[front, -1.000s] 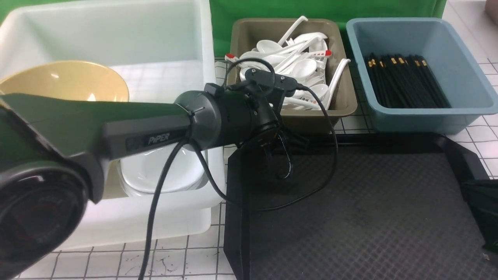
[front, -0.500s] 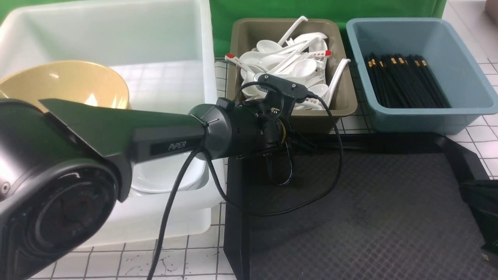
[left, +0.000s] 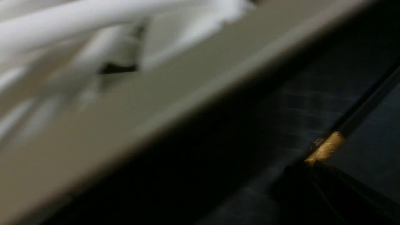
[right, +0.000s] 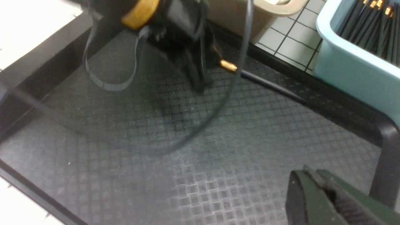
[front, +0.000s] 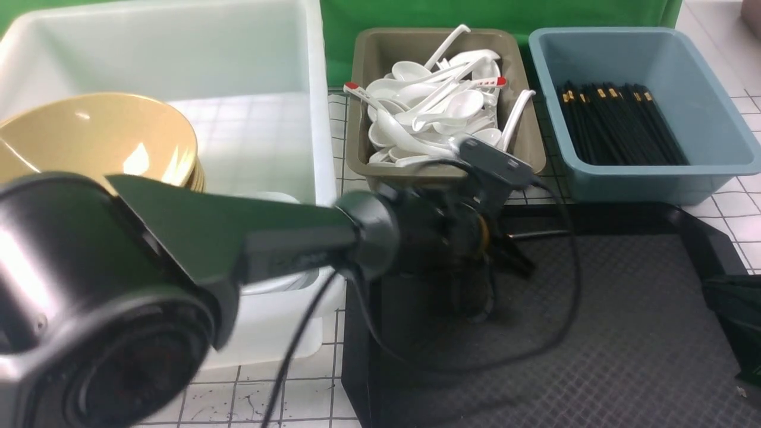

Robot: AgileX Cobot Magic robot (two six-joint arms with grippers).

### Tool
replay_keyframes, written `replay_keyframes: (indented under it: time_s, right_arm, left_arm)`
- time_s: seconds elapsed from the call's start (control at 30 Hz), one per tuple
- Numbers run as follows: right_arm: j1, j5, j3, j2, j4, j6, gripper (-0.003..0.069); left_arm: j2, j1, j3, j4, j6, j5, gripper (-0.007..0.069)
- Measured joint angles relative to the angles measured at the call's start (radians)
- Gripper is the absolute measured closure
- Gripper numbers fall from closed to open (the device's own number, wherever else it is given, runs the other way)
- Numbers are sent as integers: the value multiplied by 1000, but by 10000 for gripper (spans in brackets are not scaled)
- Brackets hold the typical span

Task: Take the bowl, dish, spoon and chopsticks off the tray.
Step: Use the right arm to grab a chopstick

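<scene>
backdrop: green cloth (front: 493, 13) | surface: white tiles (front: 748, 226), dark grid lines

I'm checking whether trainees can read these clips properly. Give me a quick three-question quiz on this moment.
1. Multiple choice: what is the left gripper shut on?
A) a white spoon
B) a black chopstick with a gold band
C) nothing
2. True or false: the tan bowl is on the tray.
3. Short answer: which bin holds the stored chopsticks?

Key
1. B.
2. False: it sits in the white tub.
3. The blue bin.
</scene>
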Motion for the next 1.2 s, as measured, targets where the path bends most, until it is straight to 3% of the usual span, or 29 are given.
replay_keyframes:
  time_s: [0.1, 0.3, 0.43, 0.57, 0.83, 1.03, 1.1, 1.2]
  right_arm:
    - [0, 0, 0, 0, 0, 0, 610]
    - [0, -2, 1, 0, 0, 0, 610]
    - [0, -3, 1, 0, 0, 1, 610]
    - [0, -3, 1, 0, 1, 1, 610]
    - [0, -3, 1, 0, 4, 1, 610]
    - [0, -3, 1, 0, 29, 12, 610]
    - [0, -1, 1, 0, 39, 24, 610]
    - [0, 55, -6, 3, 49, 83, 610]
  left_arm:
    - [0, -22, -3, -15, 9, 22, 631]
    - [-1, -7, -82, -162, 31, 170, 631]
    - [-1, 1, -150, -308, 179, 245, 631]
    - [15, 14, -169, -415, 331, 204, 631]
    - [47, 17, -183, -532, 399, 221, 629]
    - [-19, -60, -180, -725, 581, 360, 629]
    - [-71, -82, -180, -763, 677, 410, 629]
    - [-156, -78, -180, -752, 727, 549, 629]
